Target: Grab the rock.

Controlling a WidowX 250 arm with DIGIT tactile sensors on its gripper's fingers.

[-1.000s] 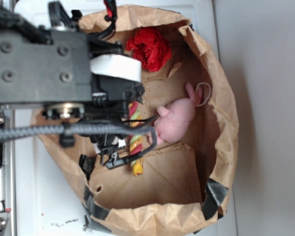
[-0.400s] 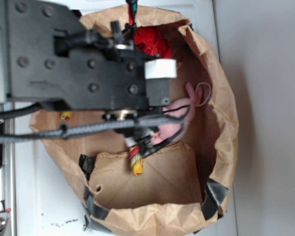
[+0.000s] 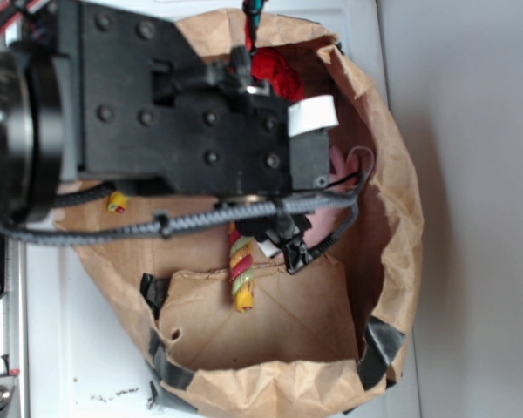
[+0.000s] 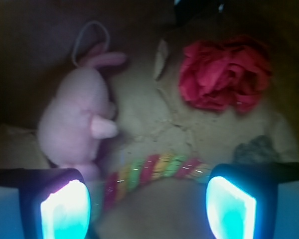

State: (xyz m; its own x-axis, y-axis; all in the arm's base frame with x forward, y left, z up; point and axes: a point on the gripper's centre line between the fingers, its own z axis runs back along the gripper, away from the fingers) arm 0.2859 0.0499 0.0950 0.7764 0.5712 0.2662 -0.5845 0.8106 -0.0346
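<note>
Gripper (image 4: 148, 206) fingers (image 4: 65, 206) are standing wide apart and gripping nothing, with the striped rope (image 4: 154, 169) showing in the gap between them. I am hanging inside the paper bag (image 3: 392, 174), whose crumpled walls are rising on every side and leaving only the brown floor for moving. My arm (image 3: 183, 122) is blocking much of the bag in the exterior view, so the rock is not showing there. In the wrist view the rock (image 4: 256, 149) is sitting dim and blurred just above my right-hand finger (image 4: 229, 206), its lower edge cut off by the finger. The red wad (image 4: 224, 72) is lying near it, further along the floor. The bunny (image 4: 79, 119) is lying on the opposite side, above my other finger. The rope is running along the floor between bunny and rock.
</note>
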